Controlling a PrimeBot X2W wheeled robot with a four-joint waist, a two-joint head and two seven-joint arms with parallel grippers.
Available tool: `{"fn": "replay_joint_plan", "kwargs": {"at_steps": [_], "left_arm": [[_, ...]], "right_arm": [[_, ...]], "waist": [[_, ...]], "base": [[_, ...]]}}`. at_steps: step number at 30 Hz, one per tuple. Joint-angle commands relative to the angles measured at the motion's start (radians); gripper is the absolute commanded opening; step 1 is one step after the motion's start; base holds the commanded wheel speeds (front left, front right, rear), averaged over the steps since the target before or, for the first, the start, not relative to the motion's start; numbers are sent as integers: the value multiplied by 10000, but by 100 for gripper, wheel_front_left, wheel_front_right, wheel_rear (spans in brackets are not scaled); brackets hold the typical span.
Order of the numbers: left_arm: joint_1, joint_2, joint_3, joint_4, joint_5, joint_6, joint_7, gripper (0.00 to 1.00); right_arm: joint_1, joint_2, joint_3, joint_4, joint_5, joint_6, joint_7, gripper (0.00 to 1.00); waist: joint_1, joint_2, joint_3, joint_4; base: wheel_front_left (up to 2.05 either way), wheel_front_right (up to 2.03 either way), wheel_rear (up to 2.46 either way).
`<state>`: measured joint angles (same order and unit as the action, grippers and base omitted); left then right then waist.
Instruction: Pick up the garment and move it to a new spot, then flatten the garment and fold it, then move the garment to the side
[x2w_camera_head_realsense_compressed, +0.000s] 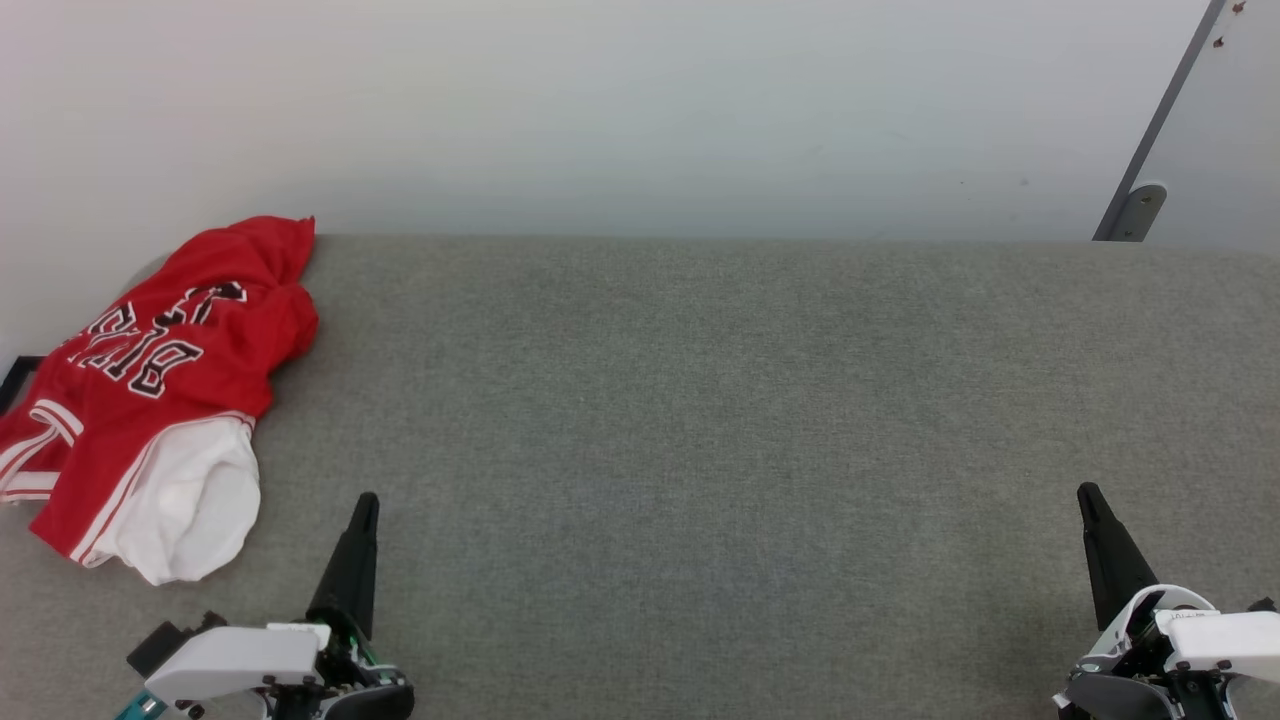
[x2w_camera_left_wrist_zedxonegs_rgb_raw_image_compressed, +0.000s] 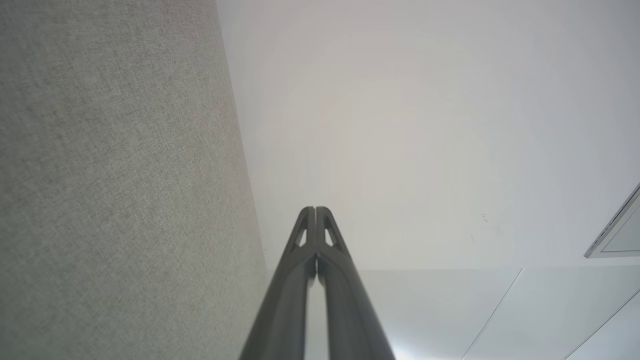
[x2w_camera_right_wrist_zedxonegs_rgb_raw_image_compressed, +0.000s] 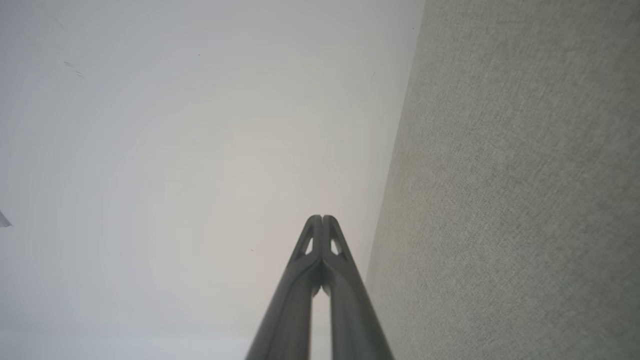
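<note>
The garment (x2w_camera_head_realsense_compressed: 170, 390), a red jersey with white sleeves and black lettering, lies crumpled at the far left of the grey fabric surface (x2w_camera_head_realsense_compressed: 700, 420) in the head view. My left gripper (x2w_camera_head_realsense_compressed: 366, 502) rests at the lower left, a short way right of the garment's white sleeve, shut and empty. At the lower right my right gripper (x2w_camera_head_realsense_compressed: 1088, 492) is shut with nothing in it, far from the garment. The left gripper (x2w_camera_left_wrist_zedxonegs_rgb_raw_image_compressed: 315, 209) has its tips pressed together in the left wrist view, as does the right gripper (x2w_camera_right_wrist_zedxonegs_rgb_raw_image_compressed: 322, 217) in the right wrist view.
A pale wall (x2w_camera_head_realsense_compressed: 640, 100) runs along the back edge of the grey surface. A grey slanted bar with a bracket (x2w_camera_head_realsense_compressed: 1135, 205) stands at the back right. The grey surface stretches bare from the garment to the right side.
</note>
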<state>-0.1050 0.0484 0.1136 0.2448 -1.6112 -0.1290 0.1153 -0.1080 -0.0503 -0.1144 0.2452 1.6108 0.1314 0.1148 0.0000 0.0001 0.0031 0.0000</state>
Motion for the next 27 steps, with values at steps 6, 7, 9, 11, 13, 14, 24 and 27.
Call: {"fn": "replay_joint_plan", "kwargs": {"at_steps": [6,7,9,11,13,14,24,27], "left_arm": [[-92,6,8,5,-36,-35,3,0],[-92,6,10,5,-36,-35,3,0],[-92,6,11,5,-36,-35,3,0],[-92,6,13,5,-36,-35,3,0],[-92,6,11,5,-38,-35,3,0],[-92,6,10,5,-36,-35,3,0],[433,-106,-128,309,-3,56,-110,100],[456,-95,-225,140,8,117,-224,100]], "right_arm": [[-28,2,9,-1,44,-15,15,0],[-28,2,9,-1,44,-13,15,0],[-28,2,9,-1,44,-15,15,0],[-28,2,9,-1,44,-13,15,0],[-28,2,9,-1,44,-15,15,0],[-28,2,9,-1,44,-15,15,0],[354,44,127,367,-50,0,-135,100],[322,42,267,273,-109,-1,-287,100]], "waist": [[0,-1,0,0],[0,-1,0,0],[0,-1,0,0],[0,-1,0,0],[0,-1,0,0],[0,-1,0,0],[0,-1,-1,-2],[0,-1,-2,-4]], "base": [[0,0,0],[0,0,0],[0,0,0],[0,0,0],[0,0,0],[0,0,0],[0,0,0],[0,0,0]]}}
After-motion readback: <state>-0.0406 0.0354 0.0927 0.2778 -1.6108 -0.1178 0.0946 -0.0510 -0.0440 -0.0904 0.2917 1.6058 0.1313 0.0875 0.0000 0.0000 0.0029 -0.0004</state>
